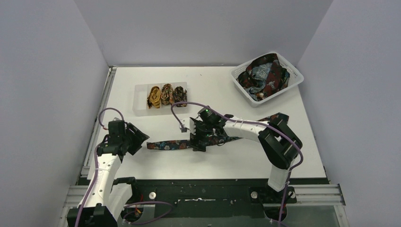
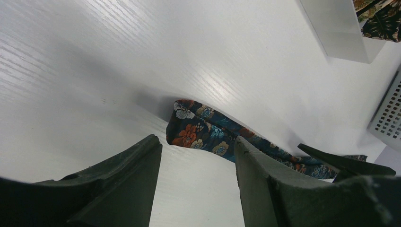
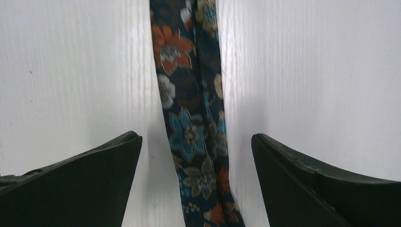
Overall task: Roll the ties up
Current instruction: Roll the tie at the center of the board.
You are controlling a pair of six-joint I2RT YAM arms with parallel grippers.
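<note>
A dark navy tie (image 1: 172, 144) with orange and teal flowers lies flat across the middle of the table. My right gripper (image 1: 199, 142) hovers over its middle, open, and the strip (image 3: 194, 118) runs between the two fingers (image 3: 94, 179) without touching them. My left gripper (image 1: 137, 138) is at the tie's left end, open and empty. That blunt end (image 2: 196, 128) lies just beyond its fingertips (image 2: 142, 161). Three rolled ties (image 1: 165, 94) sit in a clear tray (image 1: 140, 101). Several loose ties (image 1: 265, 75) fill the white basket (image 1: 295, 80).
The clear tray's corner (image 2: 335, 33) and the basket's wall (image 2: 387, 113) show at the right of the left wrist view, with a right-arm finger (image 2: 340, 163) over the tie. Grey walls close in the table on three sides. Purple cables (image 1: 189, 106) loop above the right arm.
</note>
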